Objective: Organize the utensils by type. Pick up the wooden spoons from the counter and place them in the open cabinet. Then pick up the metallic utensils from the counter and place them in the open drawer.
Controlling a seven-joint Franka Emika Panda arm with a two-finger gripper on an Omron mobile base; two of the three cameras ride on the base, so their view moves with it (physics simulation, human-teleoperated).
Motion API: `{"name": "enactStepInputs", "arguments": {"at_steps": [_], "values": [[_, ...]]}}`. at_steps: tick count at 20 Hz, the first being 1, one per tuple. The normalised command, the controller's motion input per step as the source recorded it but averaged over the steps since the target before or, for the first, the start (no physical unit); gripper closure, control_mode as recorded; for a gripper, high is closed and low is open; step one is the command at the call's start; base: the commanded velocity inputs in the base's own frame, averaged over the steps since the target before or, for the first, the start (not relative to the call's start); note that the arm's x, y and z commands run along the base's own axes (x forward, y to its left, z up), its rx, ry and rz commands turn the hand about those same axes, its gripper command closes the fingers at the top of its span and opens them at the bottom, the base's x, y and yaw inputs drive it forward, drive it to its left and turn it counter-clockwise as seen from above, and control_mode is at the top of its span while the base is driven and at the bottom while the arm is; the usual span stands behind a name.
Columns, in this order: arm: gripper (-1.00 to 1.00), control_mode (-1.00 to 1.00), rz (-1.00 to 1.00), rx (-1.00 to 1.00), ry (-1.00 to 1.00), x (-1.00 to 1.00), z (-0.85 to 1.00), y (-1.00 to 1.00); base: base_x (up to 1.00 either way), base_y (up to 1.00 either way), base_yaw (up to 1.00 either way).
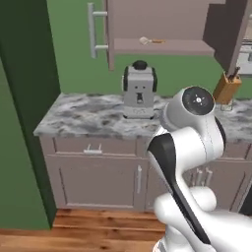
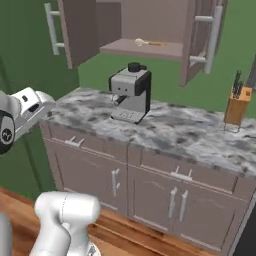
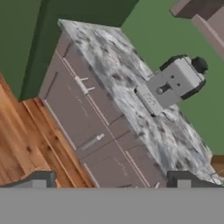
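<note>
End effector (image 3: 111, 180): fingers spread wide, grasping nothing, held off the front of the grey-and-white marbled stone worktop (image 1: 88, 118). On that worktop stand a grey espresso machine (image 2: 131, 93) and a wooden knife block (image 2: 236, 105); no utensils visible there. Farther up, one wooden spoon (image 2: 148, 43) lies in the open cabinet (image 2: 145, 49). Metallic utensils apparently remain.

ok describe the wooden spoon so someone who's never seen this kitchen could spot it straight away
Find the long grey-and-white marbled stone counter with the silver-and-black coffee machine on it. Directly above hangs the open grey-brown wall cabinet. On its lower shelf lies the small pale wooden spoon with an orange-brown handle, the one loose item there, unlike the tan wooden knife block down on the counter.
</note>
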Motion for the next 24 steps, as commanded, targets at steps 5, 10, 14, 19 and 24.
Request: {"name": "enactStepInputs", "arguments": {"at_steps": [5, 10, 14, 19, 24], "values": [[-1.0, 1.0, 0.0, 0.0, 0.0, 0.0, 0.0, 0.0, -0.44, -0.15, 1.0], [-1.0, 1.0, 0.0, 0.0, 0.0, 0.0, 0.0, 0.0, -0.29, -0.02, 1.0], [-1.0, 1.0, 0.0, 0.0, 0.0, 0.0, 0.0, 0.0, -0.31, 0.15, 0.97], [-1.0, 1.0, 0.0, 0.0, 0.0, 0.0, 0.0, 0.0, -0.01, 0.91, 0.13], [-1.0, 1.0, 0.0, 0.0, 0.0, 0.0, 0.0, 0.0, 0.02, 1.0, -0.09]]}}
